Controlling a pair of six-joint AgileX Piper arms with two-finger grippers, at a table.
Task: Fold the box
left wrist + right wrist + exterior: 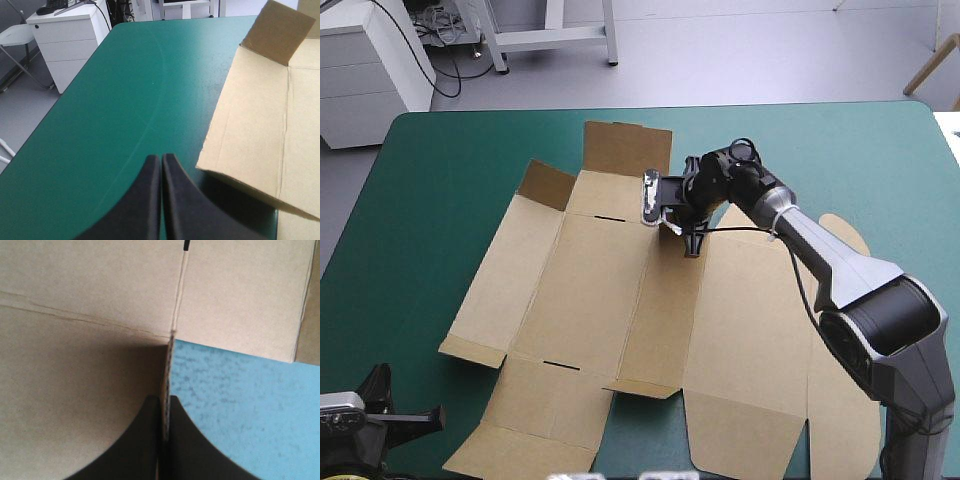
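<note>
The brown box (610,300) lies as a cut sheet spread over the middle of the teal-green table, with a small flap (545,185) and a far flap (628,148) standing up. My right gripper (692,248) reaches in over the sheet's far middle. In the right wrist view its black fingers are all but shut (166,400), with a thin upright edge of the board (75,365) between them. My left gripper (438,413) is raised at the table's near left corner, shut and holding nothing (161,160). The box's left panel (260,115) lies ahead of it and to one side.
Bare teal-green cover (430,200) stretches left of the box and along the far edge. A patch of cover (240,405) shows beside the gripped board edge. A white drawer cabinet (70,40) stands off the table's far left corner.
</note>
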